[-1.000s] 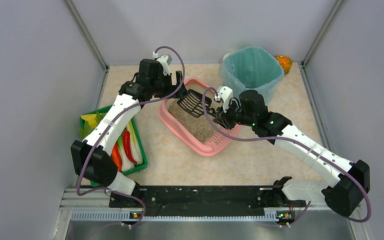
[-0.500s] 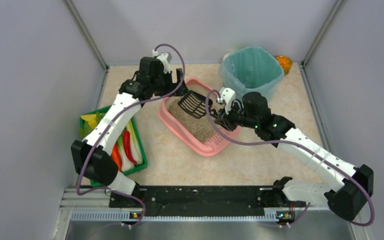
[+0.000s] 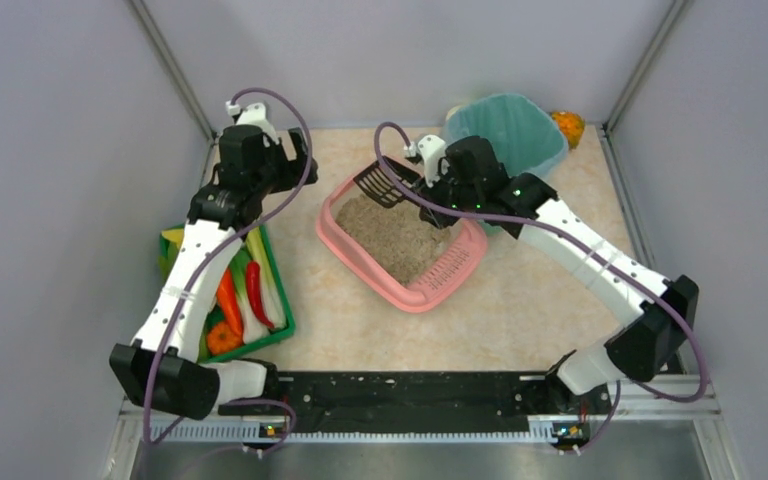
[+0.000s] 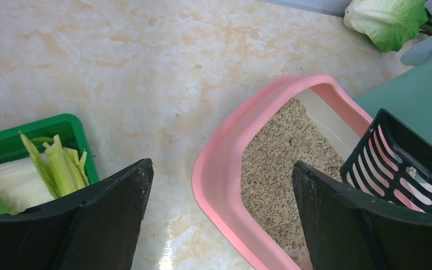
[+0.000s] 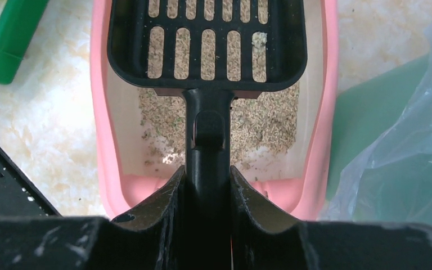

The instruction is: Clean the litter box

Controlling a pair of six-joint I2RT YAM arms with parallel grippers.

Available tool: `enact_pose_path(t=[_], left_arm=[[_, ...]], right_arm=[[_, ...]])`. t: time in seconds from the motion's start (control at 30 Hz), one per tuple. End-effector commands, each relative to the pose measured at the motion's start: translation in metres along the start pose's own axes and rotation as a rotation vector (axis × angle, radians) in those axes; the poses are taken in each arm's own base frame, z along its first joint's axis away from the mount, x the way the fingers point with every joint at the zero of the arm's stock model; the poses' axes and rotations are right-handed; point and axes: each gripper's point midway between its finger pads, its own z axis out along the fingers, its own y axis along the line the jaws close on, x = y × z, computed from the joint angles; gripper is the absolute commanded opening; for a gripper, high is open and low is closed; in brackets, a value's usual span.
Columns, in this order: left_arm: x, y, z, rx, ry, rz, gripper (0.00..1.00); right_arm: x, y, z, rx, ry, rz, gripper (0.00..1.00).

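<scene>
Left gripper spread wide and empty above bare table left of the pink litter box of beige litter, black slotted scoop right, green tray left, lettuce top right.

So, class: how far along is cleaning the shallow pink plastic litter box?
Done: a pale clump already sits in the black slotted plastic scoop. In hand: the right gripper, shut on its handle, holds it over the pink litter box's far end. Left: tipping it into the tall teal-lined bin; the open left gripper holds nothing.
</scene>
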Motion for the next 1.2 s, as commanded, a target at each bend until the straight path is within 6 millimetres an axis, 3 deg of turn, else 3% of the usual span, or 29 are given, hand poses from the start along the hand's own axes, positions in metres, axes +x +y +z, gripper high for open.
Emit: enact_pose_path(t=[0.0,0.17,0.43,0.67,0.9,1.03,1.17], left_arm=[[-0.012,0.015,-0.012,-0.051,-0.095,0.005,0.98],[-0.003,0.02,-0.018,-0.053,-0.104,0.012,0.98],[0.018,0.028,-0.026,-0.051,-0.116,0.015,0.98],[0.021,0.04,-0.035,-0.097,-0.141,0.049,0.98],[0.02,0.039,-0.034,-0.09,-0.147,0.052,0.98],[0.021,0.039,-0.032,-0.087,-0.145,0.056,0.98],[0.02,0.039,-0.034,-0.09,-0.148,0.058,0.98]], right_arm=[[0.005,-0.002,0.0,0.037,0.131,0.065,0.0],[0.015,-0.01,0.017,0.108,0.23,0.166,0.0],[0.014,-0.025,0.035,0.196,0.303,0.209,0.0],[0.065,-0.014,0.054,0.169,0.597,0.249,0.0],[0.095,-0.018,0.054,0.238,0.706,0.269,0.0],[0.112,-0.025,0.068,0.272,0.762,0.252,0.0],[0.116,-0.033,0.086,0.296,0.764,0.218,0.0]])
